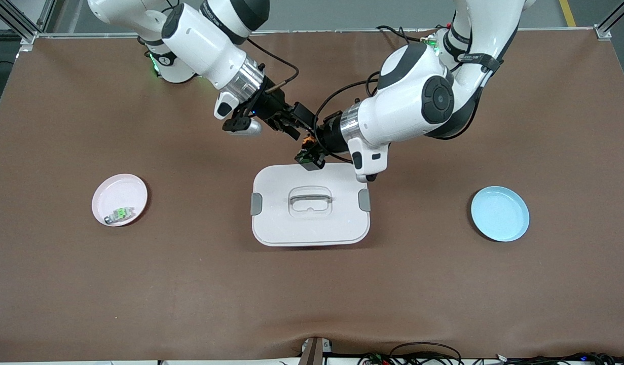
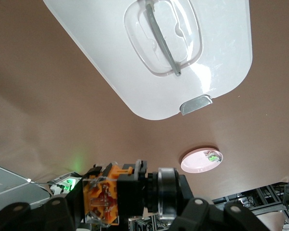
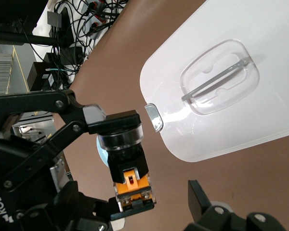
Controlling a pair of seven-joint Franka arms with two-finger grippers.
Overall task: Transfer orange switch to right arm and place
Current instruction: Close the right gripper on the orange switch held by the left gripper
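The orange switch (image 1: 307, 143) is a black barrel with an orange block at one end. My left gripper (image 1: 312, 153) is shut on it and holds it in the air over the robot-side rim of the white lid (image 1: 312, 228). In the left wrist view the switch (image 2: 119, 192) lies sideways across the left gripper (image 2: 127, 204). My right gripper (image 1: 293, 124) stands open at the switch. In the right wrist view the switch's orange end (image 3: 132, 185) sits between the right gripper's (image 3: 154, 204) spread fingers, close to one finger (image 3: 94, 214) and apart from the other (image 3: 198, 197).
A pink plate (image 1: 120, 188) toward the right arm's end carries a pale grey part with a green top (image 1: 120, 214). A light blue plate (image 1: 499, 214) lies toward the left arm's end. The white lid with a clear handle (image 1: 310, 199) sits mid-table.
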